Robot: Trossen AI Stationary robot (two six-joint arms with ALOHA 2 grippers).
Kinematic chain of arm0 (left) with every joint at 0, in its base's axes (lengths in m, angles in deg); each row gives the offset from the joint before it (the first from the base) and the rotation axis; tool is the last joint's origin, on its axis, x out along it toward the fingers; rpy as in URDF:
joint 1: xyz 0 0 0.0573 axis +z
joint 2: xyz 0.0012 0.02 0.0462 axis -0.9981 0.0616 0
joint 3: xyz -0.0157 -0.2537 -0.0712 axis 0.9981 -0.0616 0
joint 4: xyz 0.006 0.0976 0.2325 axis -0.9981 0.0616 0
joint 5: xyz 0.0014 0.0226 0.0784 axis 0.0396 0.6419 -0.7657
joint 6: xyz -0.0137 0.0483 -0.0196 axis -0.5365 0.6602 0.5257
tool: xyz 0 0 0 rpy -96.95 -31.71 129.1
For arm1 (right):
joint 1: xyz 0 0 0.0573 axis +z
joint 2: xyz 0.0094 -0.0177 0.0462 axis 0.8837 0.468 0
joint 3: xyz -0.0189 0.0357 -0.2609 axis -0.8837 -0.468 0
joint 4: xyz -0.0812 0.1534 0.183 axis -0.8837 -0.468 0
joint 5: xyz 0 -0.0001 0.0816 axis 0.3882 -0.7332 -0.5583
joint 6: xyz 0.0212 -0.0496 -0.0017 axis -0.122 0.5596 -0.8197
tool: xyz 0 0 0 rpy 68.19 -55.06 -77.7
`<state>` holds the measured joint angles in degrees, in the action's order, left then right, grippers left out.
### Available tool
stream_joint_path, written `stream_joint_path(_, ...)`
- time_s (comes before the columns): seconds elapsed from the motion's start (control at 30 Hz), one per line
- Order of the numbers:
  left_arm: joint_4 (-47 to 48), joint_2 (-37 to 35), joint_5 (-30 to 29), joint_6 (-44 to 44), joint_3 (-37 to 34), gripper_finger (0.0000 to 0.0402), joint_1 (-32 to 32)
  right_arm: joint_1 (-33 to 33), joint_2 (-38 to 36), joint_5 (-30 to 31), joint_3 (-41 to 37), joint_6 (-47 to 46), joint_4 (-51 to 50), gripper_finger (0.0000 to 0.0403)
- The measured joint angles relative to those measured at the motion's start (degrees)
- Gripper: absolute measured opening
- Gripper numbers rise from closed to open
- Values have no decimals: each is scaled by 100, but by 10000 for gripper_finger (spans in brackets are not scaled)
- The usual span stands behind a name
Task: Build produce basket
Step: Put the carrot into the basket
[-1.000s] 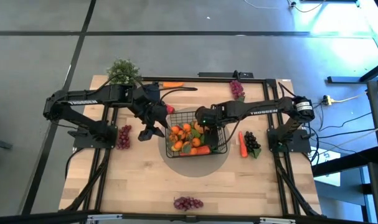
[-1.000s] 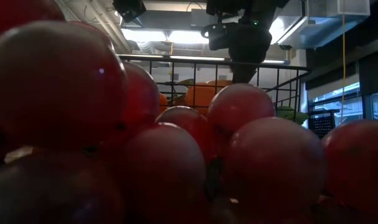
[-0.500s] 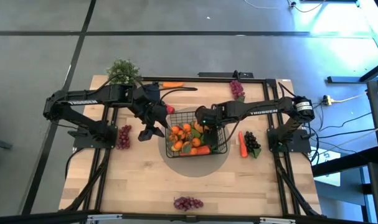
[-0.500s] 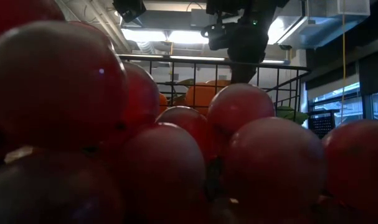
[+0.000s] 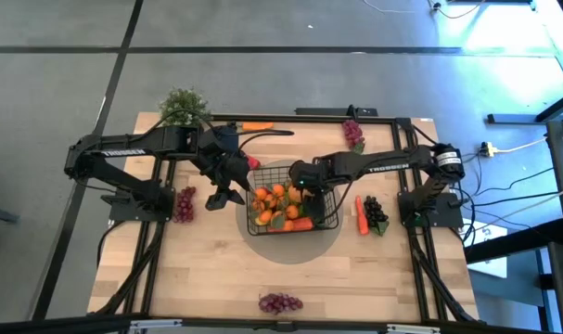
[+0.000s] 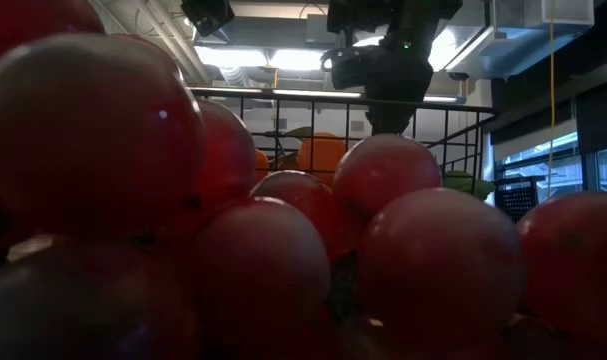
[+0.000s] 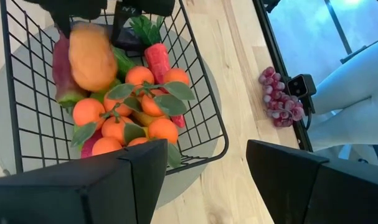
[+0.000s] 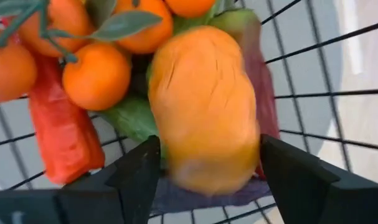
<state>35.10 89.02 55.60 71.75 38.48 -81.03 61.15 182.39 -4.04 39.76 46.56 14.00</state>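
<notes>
The black wire-grid basket [image 5: 293, 206] sits mid-table, heaped with small glossy oranges [image 7: 122, 116]. My right pincer [image 8: 204, 163] hangs over it, fingers apart around a smooth oblong orange fruit [image 8: 204, 106]. My left pincer [image 7: 204, 168] gapes empty beside the rim.

My high camera looks straight down on the whole surface [image 5: 216, 269]. The low one sits against grapes [image 6: 283, 250]. Both wrist cameras look closely into the basket [image 7: 201, 99].
</notes>
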Motion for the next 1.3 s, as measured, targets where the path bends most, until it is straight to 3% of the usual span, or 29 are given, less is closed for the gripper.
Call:
stream_joint_path(0.33, 50, 0, -1, 0, 0, 208, 2, -17, 109, -463, 168, -120, -332, 257)
stream_joint_path(0.9, 219, -63, -40, -53, 0, 208, 6, -87, 75, -351, 1974, -751, -2382, 257)
stream_joint_path(1.13, 279, -356, -512, -205, 4, 208, 116, -87, -608, 343, 2122, -1312, -3067, 257)
stream_joint_path(1.3, 259, -586, -553, -380, 20, 208, 279, -86, -1237, 374, 1923, -2430, -3565, 257)
